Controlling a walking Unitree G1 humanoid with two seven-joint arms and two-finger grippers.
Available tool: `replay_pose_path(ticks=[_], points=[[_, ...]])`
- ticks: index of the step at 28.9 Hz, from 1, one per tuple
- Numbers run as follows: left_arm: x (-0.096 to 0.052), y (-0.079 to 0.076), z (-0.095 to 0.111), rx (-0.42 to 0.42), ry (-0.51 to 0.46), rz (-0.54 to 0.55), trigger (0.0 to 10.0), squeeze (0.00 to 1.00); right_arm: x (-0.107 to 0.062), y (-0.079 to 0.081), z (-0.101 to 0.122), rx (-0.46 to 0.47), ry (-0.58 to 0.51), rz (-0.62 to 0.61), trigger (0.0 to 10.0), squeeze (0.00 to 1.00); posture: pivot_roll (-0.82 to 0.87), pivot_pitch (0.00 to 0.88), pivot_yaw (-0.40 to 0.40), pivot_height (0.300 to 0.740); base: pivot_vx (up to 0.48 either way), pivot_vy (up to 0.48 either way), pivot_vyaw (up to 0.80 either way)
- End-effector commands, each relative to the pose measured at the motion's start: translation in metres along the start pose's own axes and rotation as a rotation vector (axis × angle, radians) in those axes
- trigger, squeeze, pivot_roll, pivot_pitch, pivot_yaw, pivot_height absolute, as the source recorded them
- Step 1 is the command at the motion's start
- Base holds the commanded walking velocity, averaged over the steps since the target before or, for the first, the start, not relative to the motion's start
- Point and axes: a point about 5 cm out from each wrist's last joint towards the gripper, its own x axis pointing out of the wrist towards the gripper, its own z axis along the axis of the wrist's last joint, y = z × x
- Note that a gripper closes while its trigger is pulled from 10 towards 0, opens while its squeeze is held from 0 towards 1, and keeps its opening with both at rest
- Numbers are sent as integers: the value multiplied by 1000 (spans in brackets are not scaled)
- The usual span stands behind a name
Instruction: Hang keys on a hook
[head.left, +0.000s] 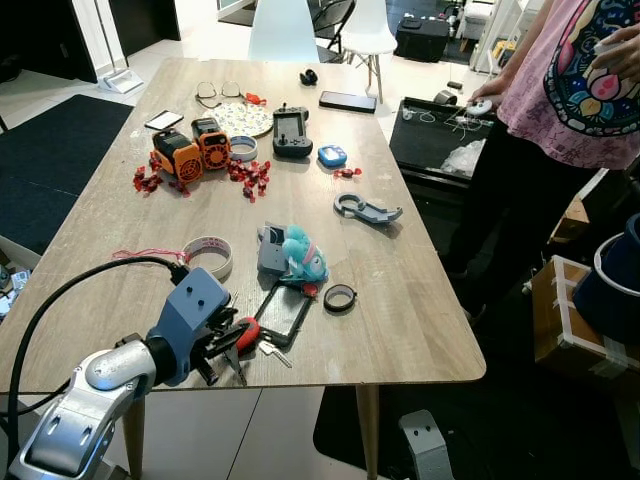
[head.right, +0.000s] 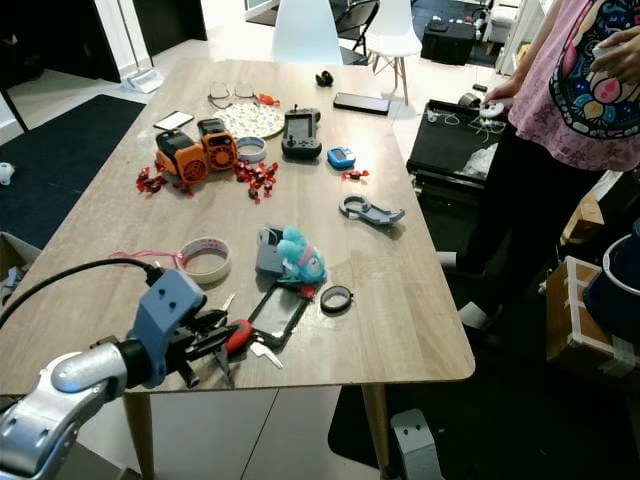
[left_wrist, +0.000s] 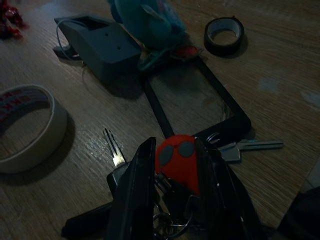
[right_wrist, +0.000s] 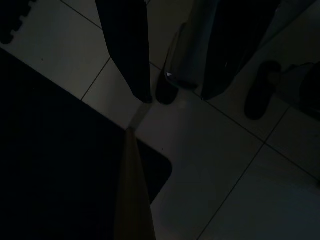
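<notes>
Head views: your left gripper (head.left: 228, 352) sits at the table (head.left: 420, 300) near edge, on the keys (head.left: 262, 345) beside the black phone (head.left: 285, 312). You're at the pickup step; next, lift clear and find a hook.

Left wrist view: jaws pinch the red fob (left_wrist: 180, 160); a silver key (left_wrist: 250, 146) splays out.

Right wrist view: right gripper (right_wrist: 175, 90) spread, idle over floor tiles.

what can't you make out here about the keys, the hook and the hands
- Hook: I cannot pick one out on the table or around it, so the hanging spot is unknown.
- Keys: some parts are hidden behind the left hand fingers in the left wrist view; the key count is unclear.
- Right hand: the right wrist view is very dark, fingers apart over floor tiles.
- Person: cut off by the top edge.
</notes>
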Motion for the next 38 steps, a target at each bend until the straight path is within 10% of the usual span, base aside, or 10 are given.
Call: replay_pose_path(ticks=[1, 38], points=[[-3, 4, -5, 16, 30, 8, 10000, 0, -2, 0, -7, 8, 19, -3, 10000, 0, 79, 98, -54, 740, 0, 0, 0], [-15, 2, -30, 174, 105, -105, 10000, 0, -1, 1, -4, 1, 16, 1, 10000, 0, 83, 83, -55, 740, 0, 0, 0]])
